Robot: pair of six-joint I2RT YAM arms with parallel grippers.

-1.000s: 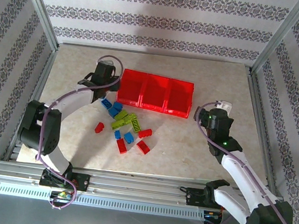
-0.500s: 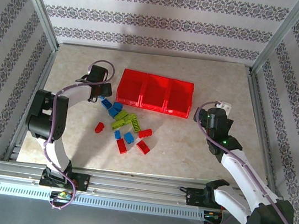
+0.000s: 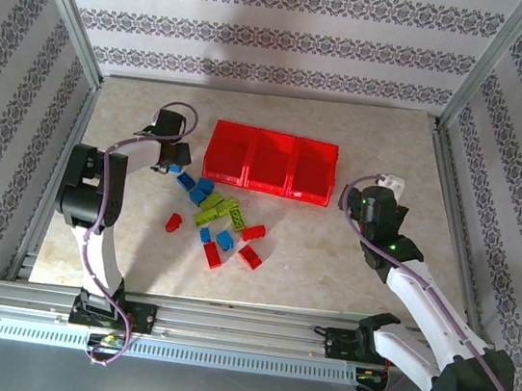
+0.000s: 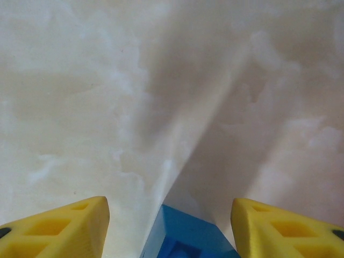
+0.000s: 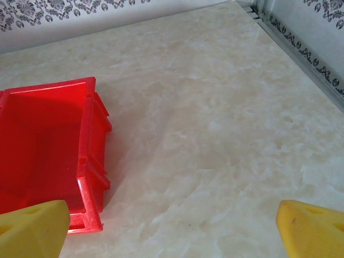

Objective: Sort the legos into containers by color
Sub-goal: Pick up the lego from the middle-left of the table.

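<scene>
The containers are one red tray (image 3: 266, 194) with three compartments at the table's middle back; its right end (image 5: 92, 141) shows in the right wrist view. The legos lie loose in front of it: blue ones (image 3: 205, 188), green ones (image 3: 223, 210) and red ones (image 3: 250, 256). My left gripper (image 3: 172, 149) is low over the table just left of the tray, open, with a blue brick (image 4: 188, 236) between its yellow fingers (image 4: 64, 226); there is a clear gap on the brick's left side. My right gripper (image 3: 385, 189) stands wide open right of the tray, holding nothing (image 5: 172, 231).
Metal frame posts and patterned walls close in the table on the left, right and back. The table's right edge rail (image 5: 301, 48) runs near the right arm. Bare marbled tabletop lies between the tray and the right gripper.
The left arm has folded back, its gripper sliding from the tray's left end down and left toward the blue bricks. The right arm has barely moved.
</scene>
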